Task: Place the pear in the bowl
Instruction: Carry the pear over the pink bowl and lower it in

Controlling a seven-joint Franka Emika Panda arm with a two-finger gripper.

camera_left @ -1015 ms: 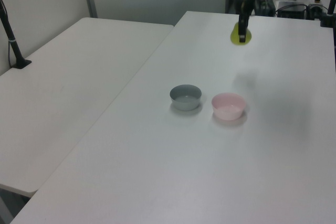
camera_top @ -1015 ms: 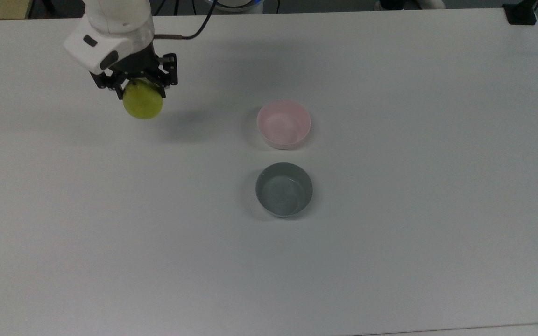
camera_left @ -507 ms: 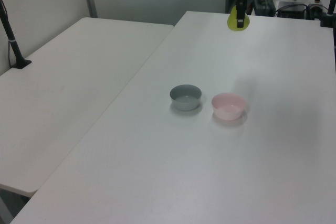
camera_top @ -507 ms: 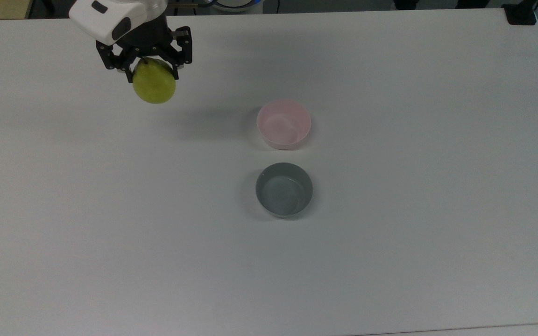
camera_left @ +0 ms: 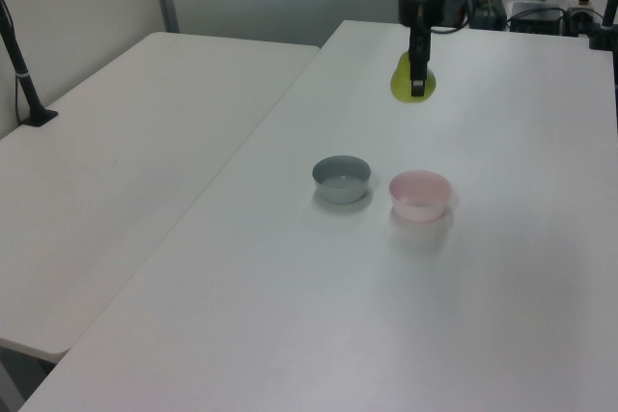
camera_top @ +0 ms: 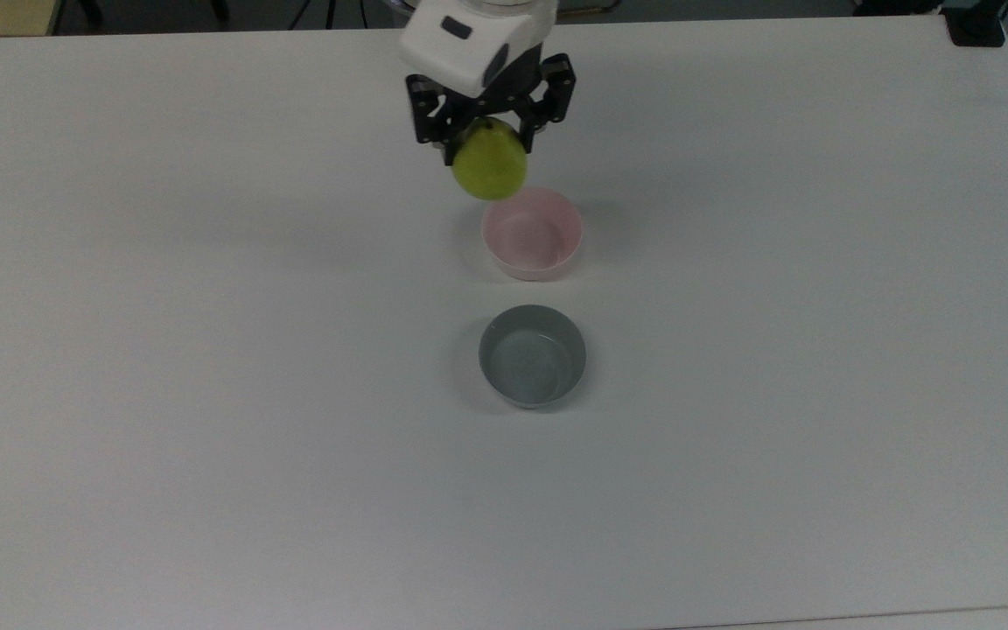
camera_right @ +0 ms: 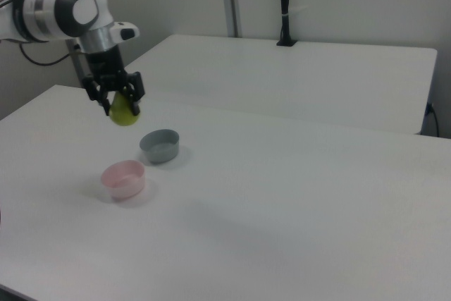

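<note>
top view: gripper (camera_top: 487, 149) points down, jaws pinching the pear (camera_top: 490, 169), which hangs clear of the table (camera_top: 206, 350) at the pink bowl (camera_top: 532, 233)'s upper-left rim | left view: arm upright, pear (camera_left: 407, 81) raised beyond the pink bowl (camera_left: 420, 194) | right view: gripper (camera_right: 121, 106) holds pear (camera_right: 124, 113) above the pink bowl (camera_right: 123, 178), grey bowl (camera_right: 161, 145) just beside

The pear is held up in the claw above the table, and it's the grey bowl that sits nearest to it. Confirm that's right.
Not quite. The pear is held up in the claw above the table, but the pink bowl sits nearest to it; the grey bowl lies beyond. The top view shows this.
</note>
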